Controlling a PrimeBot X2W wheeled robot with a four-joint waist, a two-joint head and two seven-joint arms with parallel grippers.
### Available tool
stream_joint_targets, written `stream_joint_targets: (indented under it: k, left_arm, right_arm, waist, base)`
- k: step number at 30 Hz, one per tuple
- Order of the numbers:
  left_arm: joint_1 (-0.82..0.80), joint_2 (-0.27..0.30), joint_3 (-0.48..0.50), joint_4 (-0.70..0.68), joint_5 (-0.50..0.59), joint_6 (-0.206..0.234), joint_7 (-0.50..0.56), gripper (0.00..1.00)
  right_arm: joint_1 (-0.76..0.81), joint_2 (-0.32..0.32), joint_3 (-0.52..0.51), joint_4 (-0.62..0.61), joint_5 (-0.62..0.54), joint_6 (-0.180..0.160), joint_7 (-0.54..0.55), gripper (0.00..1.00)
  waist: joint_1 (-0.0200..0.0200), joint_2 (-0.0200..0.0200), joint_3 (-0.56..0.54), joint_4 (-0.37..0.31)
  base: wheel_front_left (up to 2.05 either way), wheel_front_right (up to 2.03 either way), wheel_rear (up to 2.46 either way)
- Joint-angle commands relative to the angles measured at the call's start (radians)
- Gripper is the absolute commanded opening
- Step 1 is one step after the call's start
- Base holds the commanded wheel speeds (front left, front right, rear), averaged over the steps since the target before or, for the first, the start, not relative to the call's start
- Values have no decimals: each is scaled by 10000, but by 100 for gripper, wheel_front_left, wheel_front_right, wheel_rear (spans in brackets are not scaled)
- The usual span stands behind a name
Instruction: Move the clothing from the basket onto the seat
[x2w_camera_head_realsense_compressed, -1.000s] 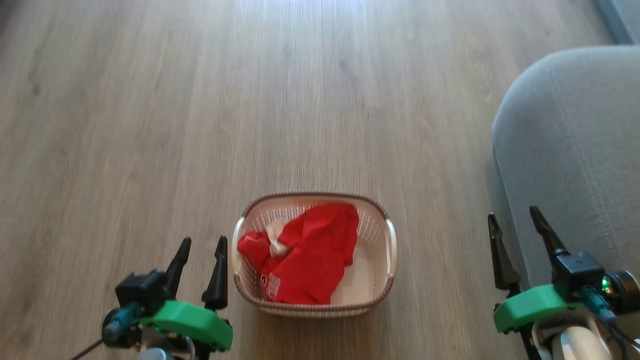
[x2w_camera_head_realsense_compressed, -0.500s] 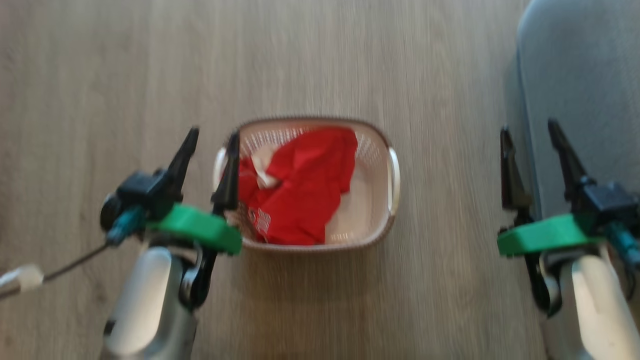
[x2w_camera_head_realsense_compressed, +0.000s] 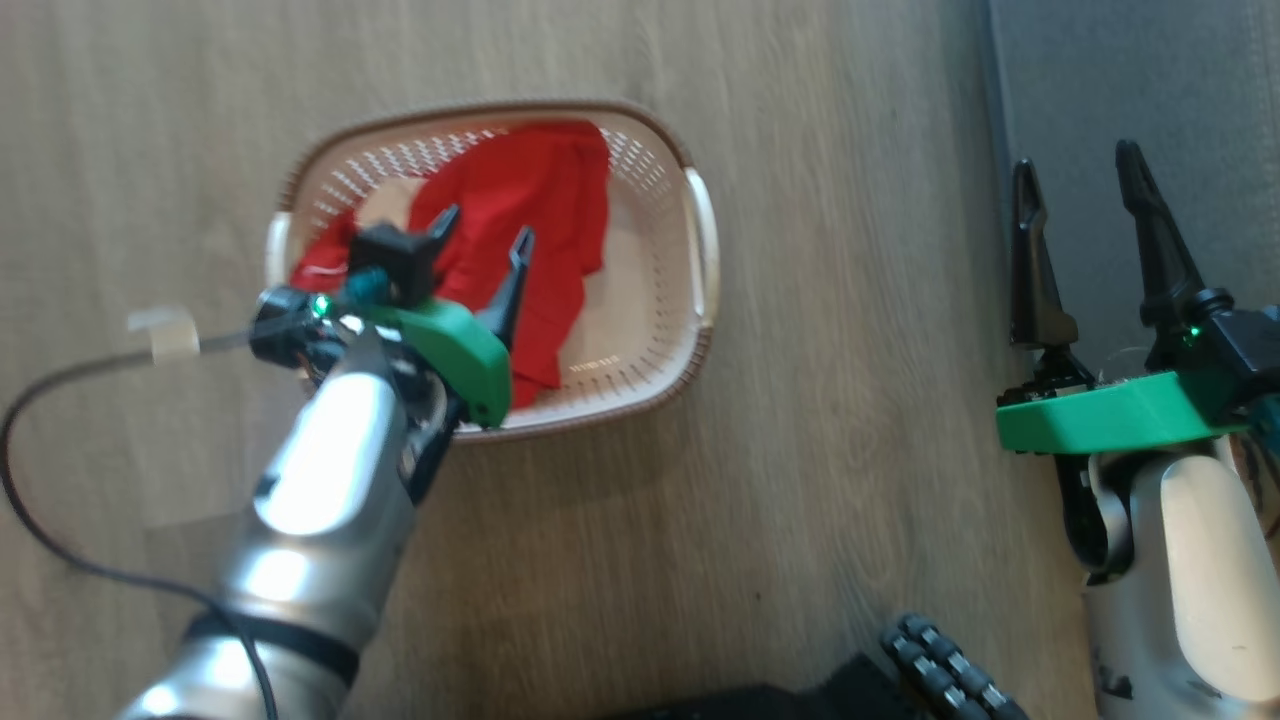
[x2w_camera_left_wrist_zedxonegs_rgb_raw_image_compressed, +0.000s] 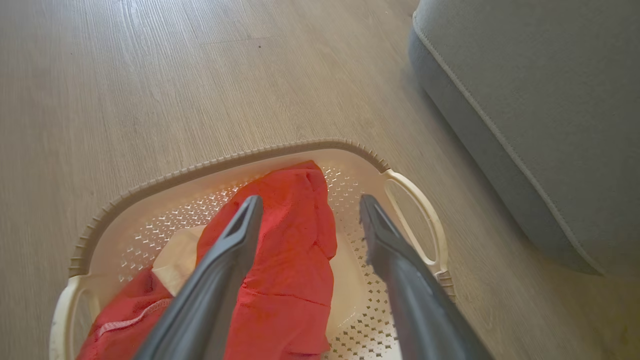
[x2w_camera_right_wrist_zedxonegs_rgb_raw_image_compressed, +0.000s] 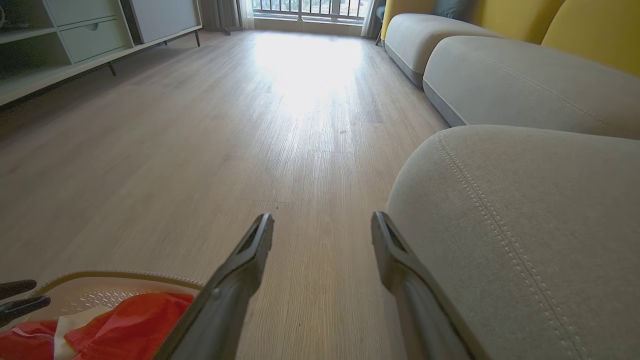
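Wood floor (x2w_camera_head_realsense_compressed: 800, 450) underfoot. Left gripper (x2w_camera_head_realsense_compressed: 486, 226), fingers spread, hangs over the clothing (x2w_camera_head_realsense_compressed: 545, 190) in the basket (x2w_camera_head_realsense_compressed: 703, 240). Best to drop straight and pinch a thick fold. Right gripper (x2w_camera_head_realsense_compressed: 1076, 160), fingers also parted, sits at three o'clock by the seat (x2w_camera_right_wrist_zedxonegs_rgb_raw_image_compressed: 525, 225).

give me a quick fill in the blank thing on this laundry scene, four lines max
1. The clothing lies inside the ____.
2. The left tool hangs open over the ____ clothing.
3. The right tool is open beside the grey ____.
4. Everything stands on a ____ plank floor.
Missing words: basket; red; seat; wooden.
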Motion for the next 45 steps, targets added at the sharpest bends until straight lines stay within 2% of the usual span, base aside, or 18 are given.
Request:
stream_joint_targets:
  k: [1, 6, 16, 28, 33, 34, 36, 37, 41, 45]
  left_arm:
    - [-404, 152, 103, 375, -187, 27, 191, 100]
    - [-1484, 152, -118, 1984, -485, 141, 547, 100]
    - [-2681, 202, -239, 3916, -593, 240, 188, 100]
    - [-3390, 588, -483, 4719, -373, 633, -11, 100]
    - [-3471, 629, -590, 4855, -349, 670, -45, 100]
    - [-3478, 634, -624, 4872, -330, 689, -54, 82]
    - [-3468, 637, -668, 4895, -321, 686, -79, 6]
    - [-3460, 636, -666, 4902, -345, 648, -92, 0]
    - [-3411, 597, -531, 4760, -532, 619, -146, 0]
    - [-3130, 614, -259, 3925, -719, 654, -163, 0]
  right_arm:
    - [-4, -87, 273, -445, 106, -2, -92, 100]
    - [122, -87, 255, -749, 241, -2, -92, 100]
    - [284, -87, 394, -1070, 331, -2, -92, 100]
    - [419, -87, 340, -1393, 375, -2, -92, 100]
    - [534, -87, 292, -1445, 331, -2, -92, 100]
    - [541, -87, 318, -1445, 296, -2, -92, 100]
    - [526, -87, 352, -1452, 252, -2, -92, 100]
    - [509, -87, 369, -1461, 226, -2, -92, 100]
    - [482, -87, 331, -1453, 187, -2, -92, 100]
    - [520, -87, 268, -1323, 203, -2, -92, 100]
  waist:
    - [-2, 1, 602, -522]
    - [-2, 1, 1181, -729]
    - [-2, 1, 1918, -946]
    - [-2, 1, 2453, -1188]
    - [-2, 1, 2554, -1107]
    - [-2, 1, 2559, -1085]
    - [-2, 1, 2537, -1056]
    - [-2, 1, 2522, -1047]
    - [-2, 1, 2345, -900]
    - [-2, 1, 1903, -548]
  base:
    - [0, 0, 0]
    - [0, 0, 0]
    - [0, 0, 0]
    - [0, 0, 0]
    - [0, 0, 0]
    - [0, 0, 0]
    - [0, 0, 0]
    - [0, 0, 0]
    - [0, 0, 0]
    - [0, 0, 0]
